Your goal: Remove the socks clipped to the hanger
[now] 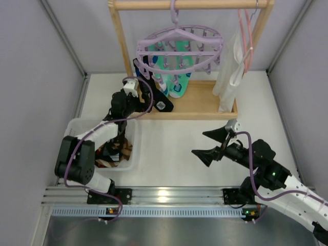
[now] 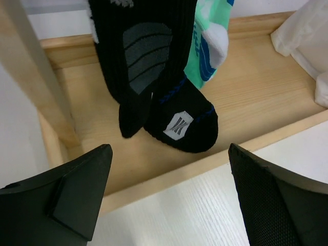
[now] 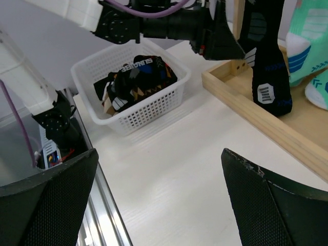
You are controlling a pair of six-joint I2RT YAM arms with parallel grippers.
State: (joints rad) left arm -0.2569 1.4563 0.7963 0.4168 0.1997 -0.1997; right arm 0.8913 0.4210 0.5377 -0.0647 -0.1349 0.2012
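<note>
Mid-task, a few pairs are already lying in the white basket on the left. The left gripper is hovering wide open and empty just short of the black socks, aiming at their toes over the wooden tray. The teal socks are hanging beside them under the lavender hanger. The right gripper is idling mid-table, jaws wide, holding nothing, well apart from the rack. I'm reading this as the approach for the black pair. The next move probably needs to go in and higher toward the peg, then pinch the fabric and pull down.
</note>
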